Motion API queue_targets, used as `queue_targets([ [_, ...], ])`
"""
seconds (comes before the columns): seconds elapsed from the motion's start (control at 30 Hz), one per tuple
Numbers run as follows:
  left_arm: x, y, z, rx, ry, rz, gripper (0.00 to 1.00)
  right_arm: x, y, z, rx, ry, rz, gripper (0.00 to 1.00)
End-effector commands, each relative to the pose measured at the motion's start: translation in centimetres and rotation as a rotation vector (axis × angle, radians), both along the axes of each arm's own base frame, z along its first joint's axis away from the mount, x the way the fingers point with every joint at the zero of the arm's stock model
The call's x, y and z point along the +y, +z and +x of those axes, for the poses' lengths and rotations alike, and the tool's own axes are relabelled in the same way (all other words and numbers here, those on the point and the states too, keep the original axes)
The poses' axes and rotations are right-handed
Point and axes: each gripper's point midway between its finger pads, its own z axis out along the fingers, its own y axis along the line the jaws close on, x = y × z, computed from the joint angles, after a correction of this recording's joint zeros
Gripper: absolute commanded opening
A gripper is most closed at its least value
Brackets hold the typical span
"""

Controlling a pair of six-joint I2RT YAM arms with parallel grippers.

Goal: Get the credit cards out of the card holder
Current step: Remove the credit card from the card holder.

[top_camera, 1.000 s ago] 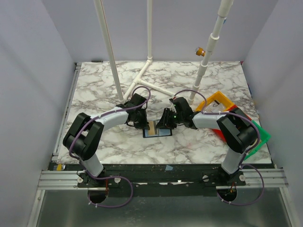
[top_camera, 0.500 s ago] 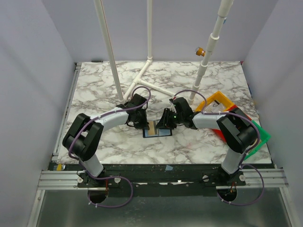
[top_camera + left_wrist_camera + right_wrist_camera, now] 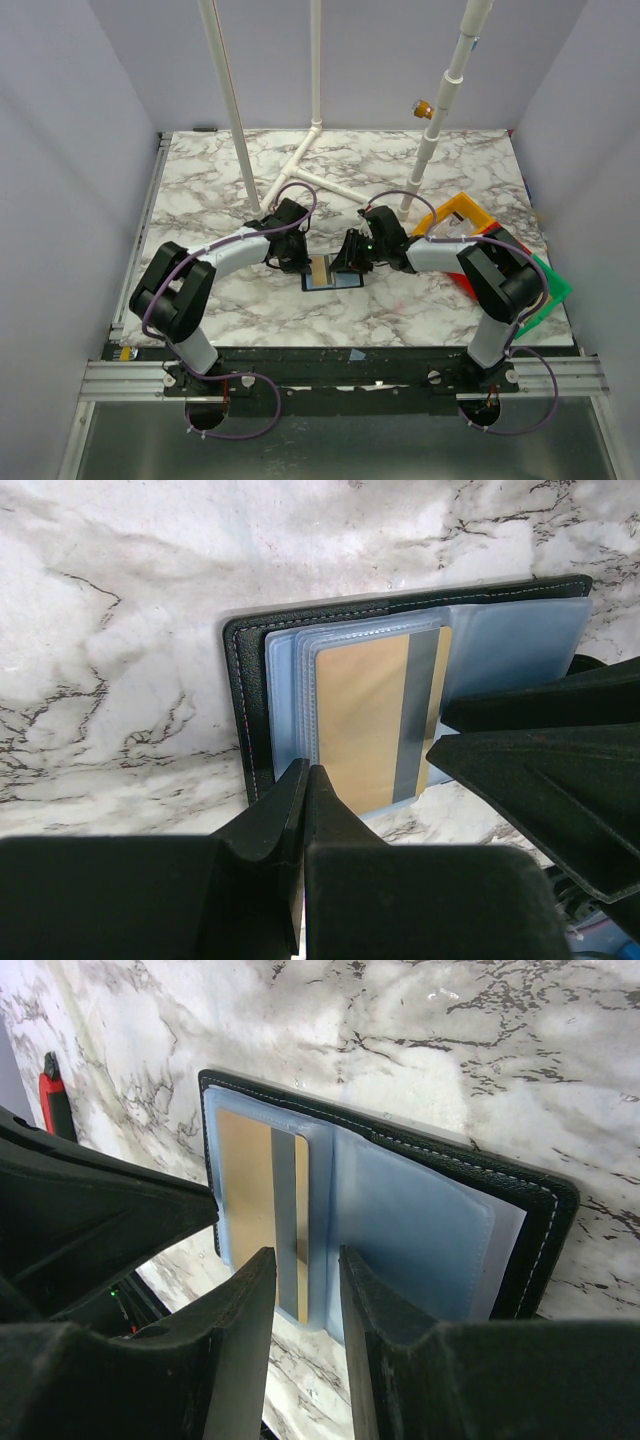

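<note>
The black card holder (image 3: 334,282) lies open on the marble table between my grippers. Its bluish plastic sleeves (image 3: 510,650) are spread, and a tan card (image 3: 370,720) with a grey stripe sits in the left sleeve. My left gripper (image 3: 305,772) is shut, its tip at the near corner of that sleeve; I cannot see anything between the fingers. My right gripper (image 3: 307,1257) is open by a narrow gap, its fingers astride the near edge of the tan card (image 3: 245,1190) and sleeve (image 3: 410,1230). Pale blue-grey cards are not distinguishable from the sleeves.
Yellow (image 3: 455,213), red (image 3: 466,285) and green (image 3: 550,290) bins lie stacked at the table's right edge. White pipe stands (image 3: 300,170) rise from the back of the table. The two grippers (image 3: 297,262) (image 3: 347,262) are close together over the card holder.
The left arm's elbow has shifted slightly left. Both grippers and the card holder stay where they were.
</note>
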Motion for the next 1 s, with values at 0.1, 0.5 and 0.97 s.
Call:
queue_targets([
  [0.1,-0.3,-0.1,0.2,-0.011,-0.025,0.009,0.00,-0.5,-1.4,-0.4,0.027,0.001,-0.011,0.35],
  [0.5,-1.5,-0.7,0.0,0.009,-0.051,0.018,0.00,-0.5,-1.8,-0.6,0.035,0.001,-0.012,0.35],
  [0.97,-0.3,-3.0,-0.5,0.067,-0.014,0.099,0.00,-1.1,0.0,-1.0,0.040,0.002,0.165,0.35],
])
